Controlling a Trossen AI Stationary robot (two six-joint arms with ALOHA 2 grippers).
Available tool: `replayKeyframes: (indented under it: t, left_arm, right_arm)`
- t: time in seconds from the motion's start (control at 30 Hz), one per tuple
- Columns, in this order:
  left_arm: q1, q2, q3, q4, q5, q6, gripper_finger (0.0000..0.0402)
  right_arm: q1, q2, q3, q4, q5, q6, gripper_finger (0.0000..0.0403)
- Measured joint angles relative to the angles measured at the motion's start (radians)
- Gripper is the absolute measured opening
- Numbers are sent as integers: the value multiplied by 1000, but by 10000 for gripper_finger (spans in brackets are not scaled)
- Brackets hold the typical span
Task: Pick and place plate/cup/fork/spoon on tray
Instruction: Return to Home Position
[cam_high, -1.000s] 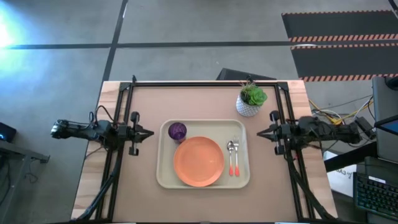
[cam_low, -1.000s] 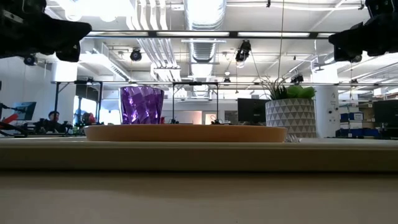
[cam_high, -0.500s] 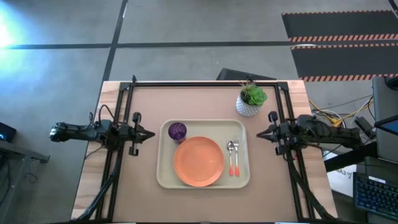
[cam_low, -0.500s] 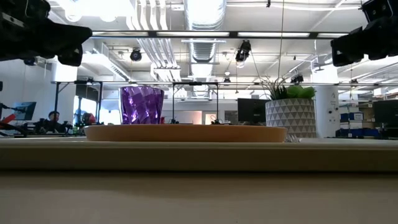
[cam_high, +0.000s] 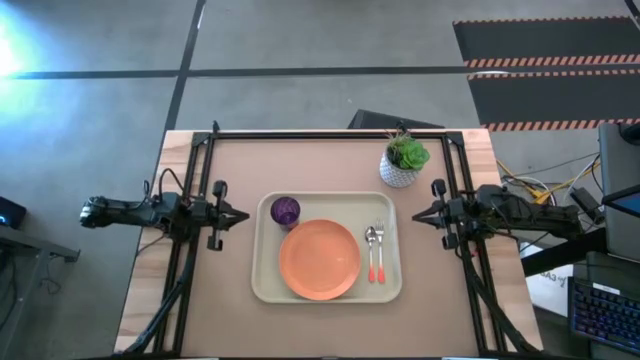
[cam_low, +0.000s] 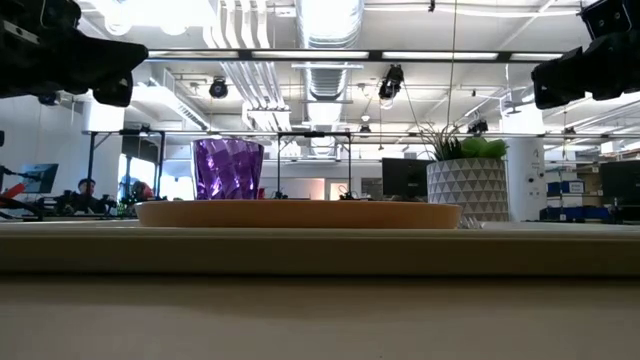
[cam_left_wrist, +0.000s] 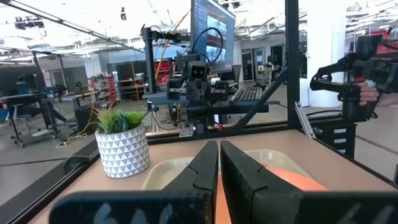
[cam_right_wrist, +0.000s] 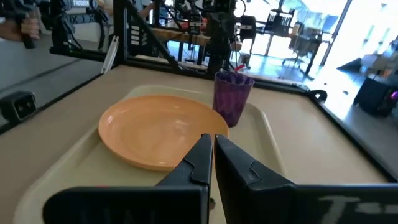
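Note:
The cream tray (cam_high: 262, 285) lies in the middle of the table. On it rest the orange plate (cam_high: 319, 259), the purple cup (cam_high: 286, 211) at its far left corner, and the spoon (cam_high: 371, 252) and fork (cam_high: 380, 250) side by side along its right side. My left gripper (cam_high: 243, 214) hovers left of the tray, shut and empty; it also shows in the left wrist view (cam_left_wrist: 219, 163). My right gripper (cam_high: 417, 213) hovers right of the tray, shut and empty; it also shows in the right wrist view (cam_right_wrist: 212, 157).
A white pot with a green plant (cam_high: 403, 162) stands at the far right of the table, beyond the tray's far right corner. Black frame rails run along the table's left, right and far sides. A person's hand (cam_left_wrist: 367, 93) shows beyond the table.

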Motion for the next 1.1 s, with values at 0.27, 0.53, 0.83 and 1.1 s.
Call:
replayKeyframes:
  t: [0.27, 0.53, 0.83, 1.1]
  left_arm:
    - [0, 37, 0, 0, 0, 1, 0]
    - [0, 57, 0, 1, 0, 1, 0]
    - [0, 62, 0, 1, 0, 1, 0]
    - [0, 63, 0, 1, -1, 1, 0]
  right_arm:
    - [0, 6, 0, 2, 0, 43, 9]
    - [0, 36, 0, 3, 0, 119, 9]
    - [0, 45, 0, 3, 0, 114, 9]
    - [0, 47, 0, 3, 0, 114, 9]
